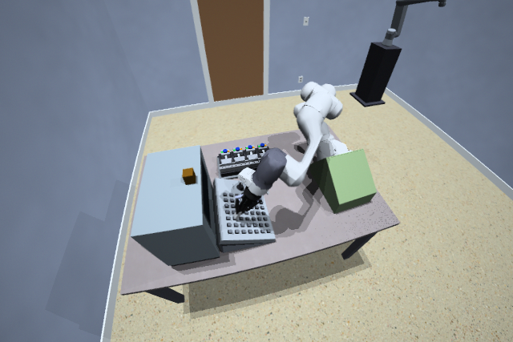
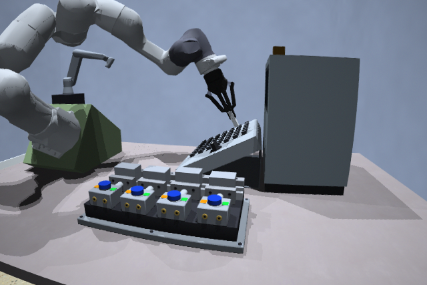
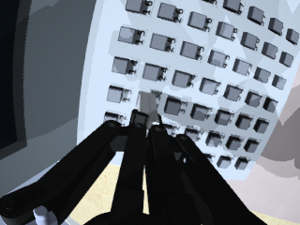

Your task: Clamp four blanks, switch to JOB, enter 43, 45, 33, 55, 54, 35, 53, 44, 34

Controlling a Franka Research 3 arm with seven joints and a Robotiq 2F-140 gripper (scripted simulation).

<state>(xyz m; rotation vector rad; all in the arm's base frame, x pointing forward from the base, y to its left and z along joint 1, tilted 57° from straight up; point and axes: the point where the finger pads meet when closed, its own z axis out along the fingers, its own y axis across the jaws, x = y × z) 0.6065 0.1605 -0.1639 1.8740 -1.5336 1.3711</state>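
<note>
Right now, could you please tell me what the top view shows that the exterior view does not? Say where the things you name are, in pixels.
Only the top view: a brown door (image 1: 232, 27) and the black pedestal's full height (image 1: 376, 73).

Only the exterior view: brass-coloured ports (image 2: 205, 216) on the valve blocks' sides.

Both: the gripper (image 1: 239, 215) (image 2: 235, 123) at the sloped key panel (image 1: 246, 237) (image 2: 237, 144), the grey cabinet (image 1: 169, 197) (image 2: 310, 119), the amber lamp (image 1: 188, 175) (image 2: 278, 50) and four blue valve knobs.
</note>
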